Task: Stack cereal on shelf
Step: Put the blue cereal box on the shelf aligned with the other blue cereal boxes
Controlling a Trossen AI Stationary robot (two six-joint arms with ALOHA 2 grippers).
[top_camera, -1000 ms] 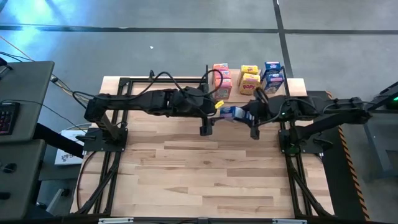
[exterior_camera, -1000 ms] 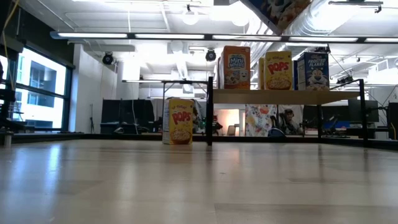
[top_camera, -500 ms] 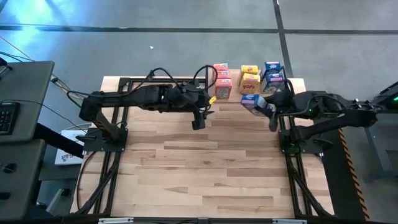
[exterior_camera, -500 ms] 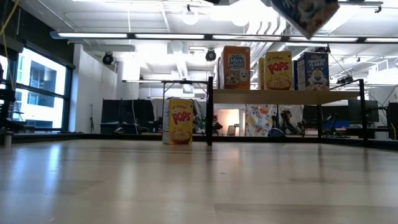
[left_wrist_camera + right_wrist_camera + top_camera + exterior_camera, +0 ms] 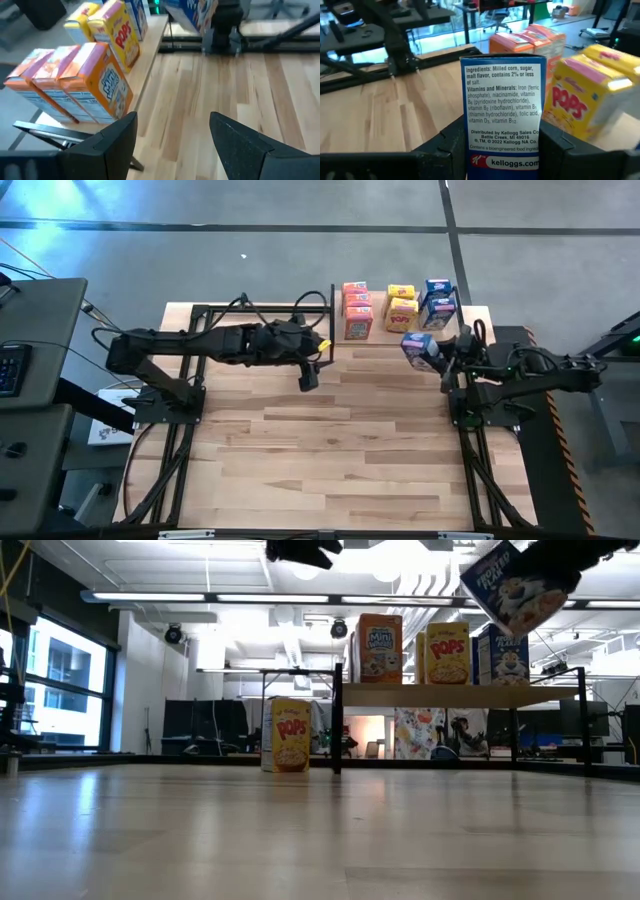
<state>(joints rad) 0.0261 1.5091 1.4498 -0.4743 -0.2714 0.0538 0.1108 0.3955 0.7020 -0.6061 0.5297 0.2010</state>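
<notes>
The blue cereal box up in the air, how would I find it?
Find the wooden shelf at the table's far edge. Just in front of it, the right gripper holds the blue cereal box in its jaws. The other boxes all stand on something.

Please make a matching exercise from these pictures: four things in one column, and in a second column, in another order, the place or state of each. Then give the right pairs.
Things:
1. blue cereal box
2. left claw
3. yellow box seen beside the shelf post in the low view
4. shelf

Places or states:
A. open and holding nothing
B. standing on the tabletop, below the board
C. held in the air by the right claw
D. carrying orange, yellow and blue boxes

Pairs: 1-C, 2-A, 3-B, 4-D
</notes>
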